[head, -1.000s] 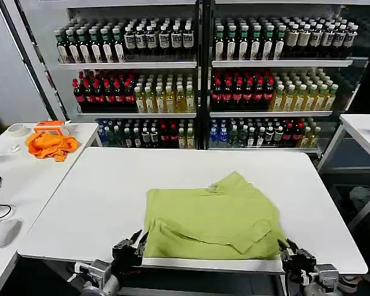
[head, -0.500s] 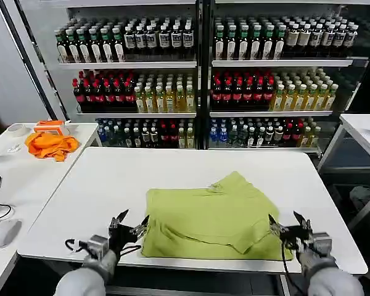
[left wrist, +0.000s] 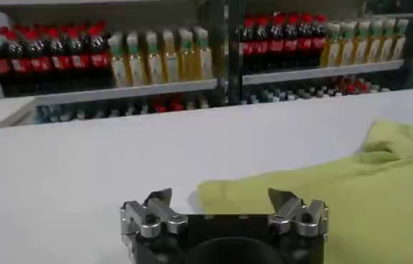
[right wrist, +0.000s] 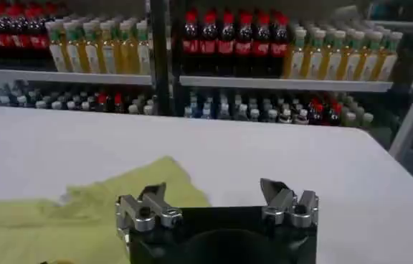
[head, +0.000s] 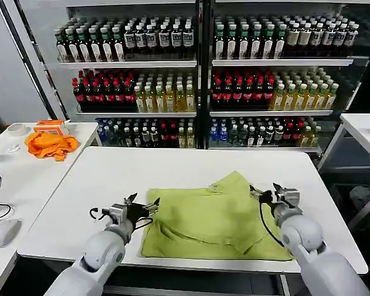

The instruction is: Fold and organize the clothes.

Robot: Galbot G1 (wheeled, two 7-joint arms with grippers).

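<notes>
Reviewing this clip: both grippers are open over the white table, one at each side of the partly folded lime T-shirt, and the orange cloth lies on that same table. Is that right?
Not quite. The orange cloth lies on a separate table to the robot's left, as the head view shows, not on the white table with the lime T-shirt. The rest holds: the left gripper and right gripper are open, one at each side of the shirt.

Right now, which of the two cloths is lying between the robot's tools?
The lime T-shirt, partly folded on the near table between the open left tool and open right tool. The orange cloth sits crumpled on the far side table.
</notes>
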